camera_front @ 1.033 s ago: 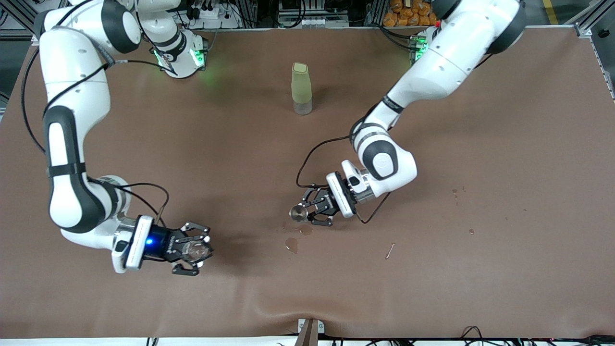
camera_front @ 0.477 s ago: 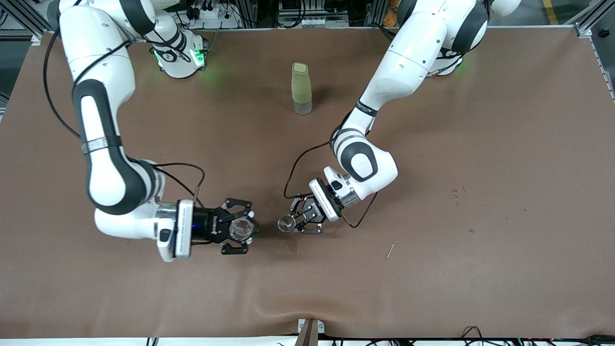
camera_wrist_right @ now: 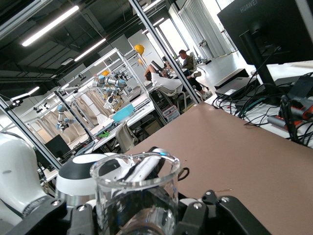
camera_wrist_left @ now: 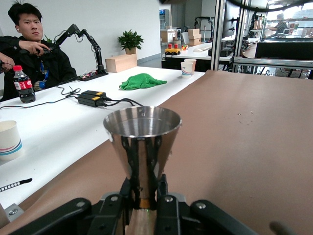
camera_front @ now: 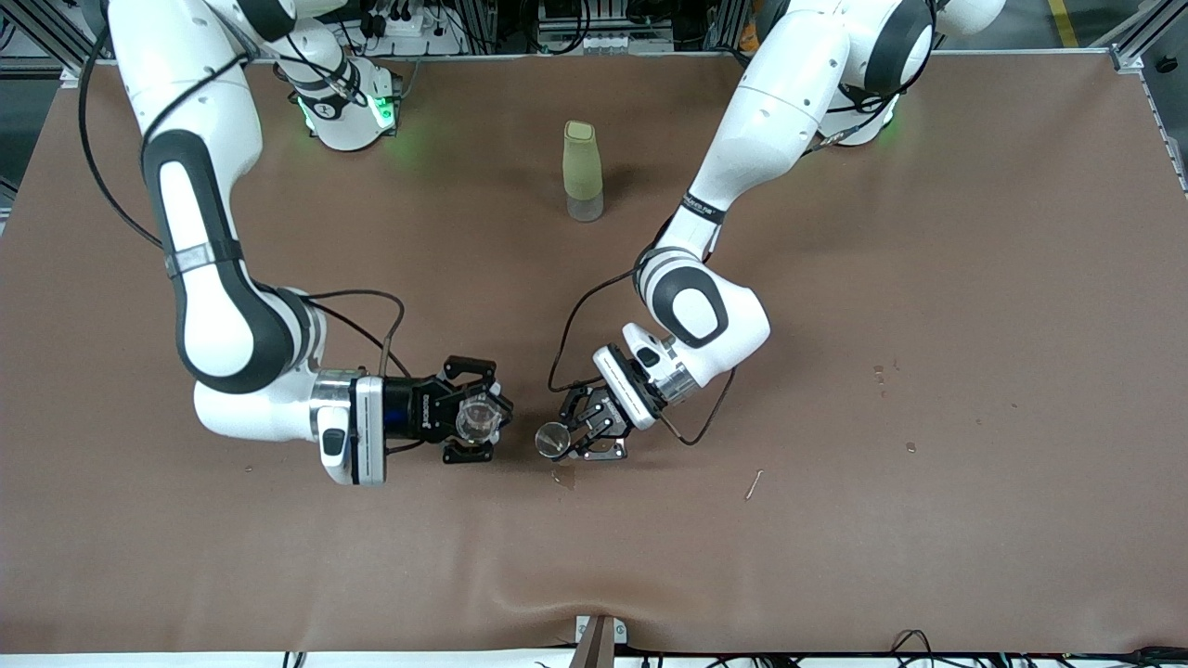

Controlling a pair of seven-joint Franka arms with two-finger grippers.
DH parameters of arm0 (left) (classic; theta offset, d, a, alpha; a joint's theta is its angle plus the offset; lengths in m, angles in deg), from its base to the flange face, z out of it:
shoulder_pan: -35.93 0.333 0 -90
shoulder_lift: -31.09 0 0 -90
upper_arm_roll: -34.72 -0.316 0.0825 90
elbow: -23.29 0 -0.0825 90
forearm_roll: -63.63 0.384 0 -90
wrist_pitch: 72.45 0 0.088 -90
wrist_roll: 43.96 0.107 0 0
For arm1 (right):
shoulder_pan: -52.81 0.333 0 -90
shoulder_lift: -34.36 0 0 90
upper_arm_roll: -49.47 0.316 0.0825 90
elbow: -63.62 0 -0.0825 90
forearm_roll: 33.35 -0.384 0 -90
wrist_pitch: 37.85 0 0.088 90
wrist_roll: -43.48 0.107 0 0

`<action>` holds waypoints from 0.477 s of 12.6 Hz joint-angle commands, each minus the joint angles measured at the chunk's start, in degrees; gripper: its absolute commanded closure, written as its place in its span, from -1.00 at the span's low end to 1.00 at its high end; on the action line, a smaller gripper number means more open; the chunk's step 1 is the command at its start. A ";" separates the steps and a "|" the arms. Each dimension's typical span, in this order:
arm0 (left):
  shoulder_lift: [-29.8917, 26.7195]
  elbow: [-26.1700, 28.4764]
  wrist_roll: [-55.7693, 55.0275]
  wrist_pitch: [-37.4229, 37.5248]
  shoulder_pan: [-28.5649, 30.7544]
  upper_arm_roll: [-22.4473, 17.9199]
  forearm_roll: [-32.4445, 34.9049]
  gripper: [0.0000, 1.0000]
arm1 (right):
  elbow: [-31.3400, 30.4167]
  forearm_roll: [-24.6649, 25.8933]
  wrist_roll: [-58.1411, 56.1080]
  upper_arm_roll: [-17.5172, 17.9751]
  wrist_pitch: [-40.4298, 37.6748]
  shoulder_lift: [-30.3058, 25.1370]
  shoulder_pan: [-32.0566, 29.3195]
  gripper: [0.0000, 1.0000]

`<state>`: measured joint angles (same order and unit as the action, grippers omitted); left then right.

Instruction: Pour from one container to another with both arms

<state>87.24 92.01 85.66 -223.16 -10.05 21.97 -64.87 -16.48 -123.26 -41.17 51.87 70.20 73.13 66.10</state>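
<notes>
Your right wrist view shows a monitor (camera_wrist_right: pixel 274 29) marked HUAWEI; lettering on the gripper bodies is probably a maker's name, too small to read. Your right gripper (camera_front: pixel 473 422) is clenched on an upright clear glass (camera_front: pixel 475 419), over the middle of the table (camera_front: pixel 928 278). Your left gripper (camera_front: pixel 583 436) clamps a steel cup (camera_front: pixel 554 440) by its stem, just beside the glass, apart. A green bottle (camera_front: pixel 582 172) stands between the bases.

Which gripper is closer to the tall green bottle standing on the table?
Left. The left gripper holding the steel cup is closer to the tall green bottle than the right gripper holding the glass.
</notes>
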 commanded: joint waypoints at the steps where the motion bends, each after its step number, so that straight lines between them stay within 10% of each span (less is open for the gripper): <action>1: 1.33 -2.28 0.46 -1.43 -2.18 -1.58 -3.59 1.00 | -4.18 -1.23 3.42 -0.38 -0.21 -3.18 0.60 1.00; 6: 1.33 -2.28 0.46 -1.52 -2.44 -1.49 -5.36 1.00 | -4.09 -0.52 12.30 -0.55 -1.79 -2.74 1.30 1.00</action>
<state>87.27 92.00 85.67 -223.58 -11.55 21.70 -67.48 -18.64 -123.26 -31.78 51.86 68.38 72.00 66.50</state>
